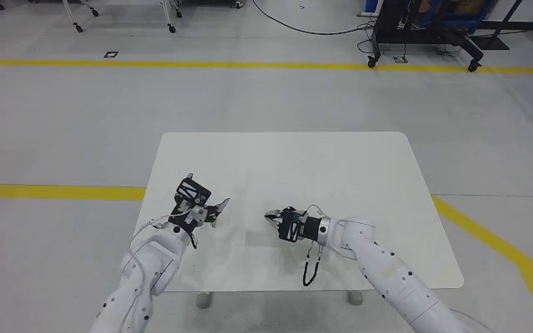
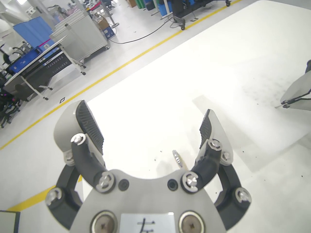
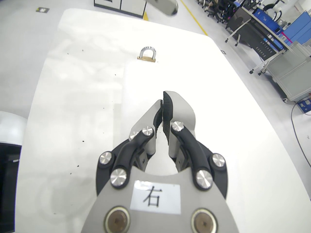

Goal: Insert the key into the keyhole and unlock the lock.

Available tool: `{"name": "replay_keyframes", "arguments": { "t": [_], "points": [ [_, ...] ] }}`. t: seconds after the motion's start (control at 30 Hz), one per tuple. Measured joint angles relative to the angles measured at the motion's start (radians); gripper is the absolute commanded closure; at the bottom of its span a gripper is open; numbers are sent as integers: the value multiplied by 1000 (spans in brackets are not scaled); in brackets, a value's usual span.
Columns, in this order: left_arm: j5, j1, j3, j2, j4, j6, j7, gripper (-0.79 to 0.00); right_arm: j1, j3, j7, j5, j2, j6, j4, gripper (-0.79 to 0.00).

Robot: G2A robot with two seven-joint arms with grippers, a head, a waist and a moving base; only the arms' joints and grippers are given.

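Observation:
A small brass padlock [image 3: 147, 55] with a silver shackle stands upright on the white table [image 1: 333, 166], some way ahead of my right gripper [image 3: 162, 95]. That gripper [image 1: 268, 217] is shut and points at the lock. From the left wrist view, a thin pale sliver, apparently the key [image 2: 279, 106], sticks out of its tip [image 2: 284, 103]. My left gripper [image 2: 145, 112] is open and hovers over the lock, at the table's near left [image 1: 208, 205]. The shackle [image 2: 178, 158] shows low between its fingers, untouched. The keyhole is hidden.
The table's left edge lies close to my left gripper. A black cable [image 1: 310, 266] hangs from my right forearm near the front edge. Bare tabletop stretches behind and to the right of both grippers.

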Motion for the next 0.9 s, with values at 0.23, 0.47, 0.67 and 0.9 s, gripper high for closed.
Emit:
{"name": "replay_keyframes", "arguments": {
  "t": [0.23, 0.47, 0.67, 0.9],
  "points": [
    [28, -100, 109, -16, 87, -42, 2, -785, 52, -29, -137, -29, -4, -18, 122, 0],
    [207, -173, 212, -24, 181, -58, -51, -785, 94, -65, -172, -19, -18, -5, 198, 0],
    [236, -205, 252, -37, 247, -9, -70, -785, 104, -67, -215, 4, -21, 14, 231, 0],
    [179, -199, 199, -37, 237, 27, -43, -785, 95, -48, -244, 59, -18, 12, 233, 0]
  ]
}}
